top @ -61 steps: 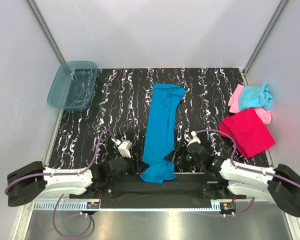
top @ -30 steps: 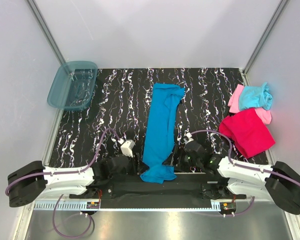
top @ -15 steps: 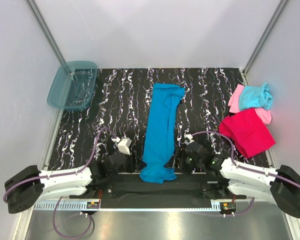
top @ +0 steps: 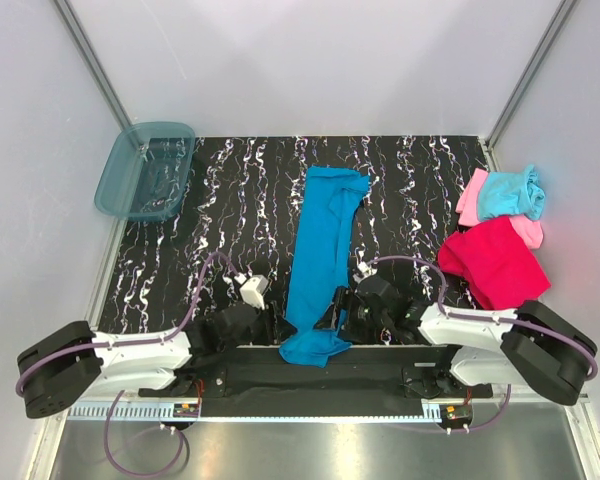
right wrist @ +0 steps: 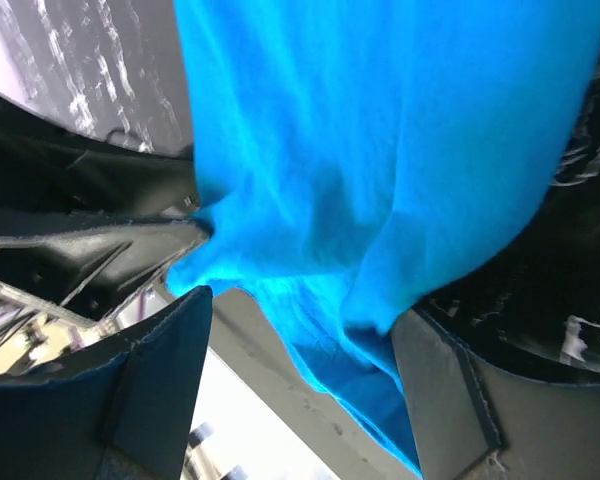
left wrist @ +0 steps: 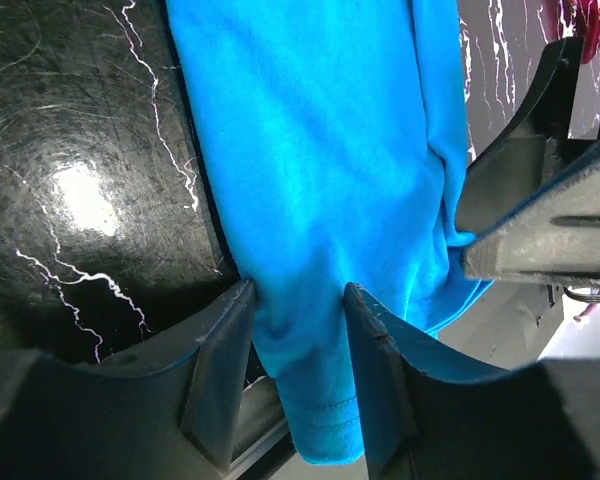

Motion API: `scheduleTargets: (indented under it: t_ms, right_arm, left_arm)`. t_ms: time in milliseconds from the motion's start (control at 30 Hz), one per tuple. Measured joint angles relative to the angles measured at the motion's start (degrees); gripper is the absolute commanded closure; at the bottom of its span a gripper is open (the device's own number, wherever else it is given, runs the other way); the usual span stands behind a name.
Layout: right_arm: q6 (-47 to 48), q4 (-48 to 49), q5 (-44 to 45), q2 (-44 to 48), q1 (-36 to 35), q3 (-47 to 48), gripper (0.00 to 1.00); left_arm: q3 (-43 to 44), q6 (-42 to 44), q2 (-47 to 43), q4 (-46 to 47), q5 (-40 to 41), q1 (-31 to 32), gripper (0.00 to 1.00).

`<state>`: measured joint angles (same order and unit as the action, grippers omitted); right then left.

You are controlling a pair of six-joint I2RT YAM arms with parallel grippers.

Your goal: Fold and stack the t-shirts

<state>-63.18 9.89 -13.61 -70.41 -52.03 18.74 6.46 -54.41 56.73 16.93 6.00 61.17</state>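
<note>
The medium blue t-shirt (top: 320, 250) lies as a long narrow strip down the middle of the table, its near end hanging over the front edge. My left gripper (top: 277, 328) is at the left side of that near end. In the left wrist view it (left wrist: 298, 292) is partly open with the blue cloth (left wrist: 310, 200) between its jaws. My right gripper (top: 338, 312) is at the right side of the same end. In the right wrist view it (right wrist: 300, 310) is open with blue cloth (right wrist: 380, 150) lying between the jaws.
A magenta-red t-shirt (top: 495, 262) lies at the right edge, with a light pink t-shirt (top: 470, 195) and a light aqua t-shirt (top: 510, 192) piled behind it. A translucent teal bin (top: 145, 170) stands at the back left. The table's front rail (top: 310, 378) runs under the shirt's end.
My right gripper has moved left onto the near end of the blue t-shirt. My left gripper has stayed in place against it. The shirt's near end has bunched a little.
</note>
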Motion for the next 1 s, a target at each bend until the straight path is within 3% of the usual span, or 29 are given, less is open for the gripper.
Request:
scheduleTargets:
  t_ms: [200, 300, 500, 667, 767, 1000]
  right_arm:
    - [3.9, -12.3, 8.8, 4.2, 0.0, 4.0, 0.16]
    - [5.5, -15.9, 11.2, 3.9, 0.0, 7.0, 0.15]
    - [7.3, -22.8, 15.8, 6.3, 0.5, 9.1, 0.11]
    - [10.3, -27.0, 19.0, 8.1, 6.4, 12.9, 0.10]
    - [13.3, -26.7, 19.9, 6.3, 12.6, 17.0, 0.10]
    - [20.1, -18.8, 16.4, -6.2, 29.0, 26.5, 0.11]
  left_arm:
    - [4.9, 1.9, -0.6, -7.1, 3.6, 0.0, 0.27]
    - [8.9, 3.4, -0.5, -10.9, 6.2, 0.0, 0.21]
    - [16.0, 4.9, -0.5, -17.2, 12.1, -0.6, 0.18]
    - [18.6, 5.4, 0.2, -18.1, 14.2, -5.9, 0.17]
    - [21.4, 7.1, 6.2, -12.3, 9.7, -11.9, 0.18]
    - [34.9, 9.7, 30.8, 0.9, -6.9, -24.3, 0.24]
